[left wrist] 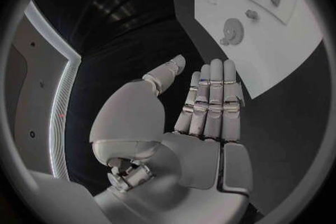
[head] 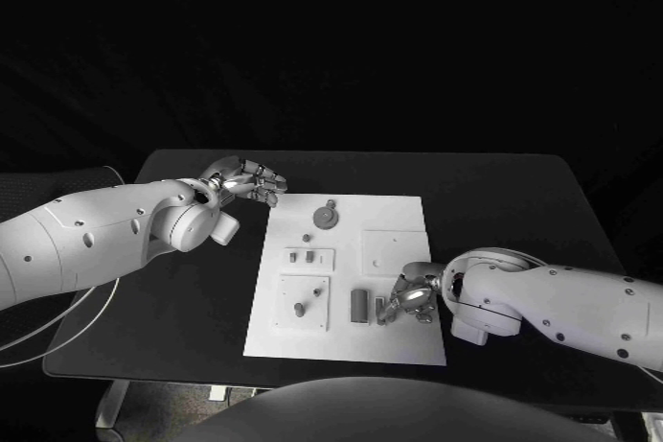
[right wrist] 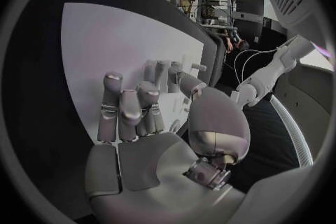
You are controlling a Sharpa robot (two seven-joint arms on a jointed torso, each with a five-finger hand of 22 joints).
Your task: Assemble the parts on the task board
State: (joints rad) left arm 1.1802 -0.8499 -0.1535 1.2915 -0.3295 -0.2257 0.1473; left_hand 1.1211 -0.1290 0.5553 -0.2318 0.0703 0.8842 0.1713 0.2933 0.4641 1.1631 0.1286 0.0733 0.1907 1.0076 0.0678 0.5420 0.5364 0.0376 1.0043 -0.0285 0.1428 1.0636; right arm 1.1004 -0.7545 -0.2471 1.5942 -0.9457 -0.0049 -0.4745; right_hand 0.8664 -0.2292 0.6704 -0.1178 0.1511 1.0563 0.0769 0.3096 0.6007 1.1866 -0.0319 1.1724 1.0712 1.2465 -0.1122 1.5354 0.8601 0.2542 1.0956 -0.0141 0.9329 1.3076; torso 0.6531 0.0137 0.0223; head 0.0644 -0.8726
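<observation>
The white task board (head: 400, 217) lies mid-table. On it I see a round gear (head: 326, 216), two small blocks (head: 303, 258), a small peg-like piece (head: 300, 309) and two upright bars (head: 369, 307). My right hand (head: 410, 295) hovers over the board's near right part, just right of the bars, with its fingers half bent and nothing seen in them (right wrist: 140, 117). Off the board's far left corner, my left hand (head: 249, 183) hangs above the black table with flat, straight fingers and a bare palm (left wrist: 203, 112). The gear (left wrist: 231, 29) lies beyond its fingertips.
Black table (head: 525, 202) surrounds the board, with wide bare strips on the right and at the far edge. My left arm (head: 97, 236) crosses the table's left side. A pale cable (head: 56, 327) hangs off the left edge.
</observation>
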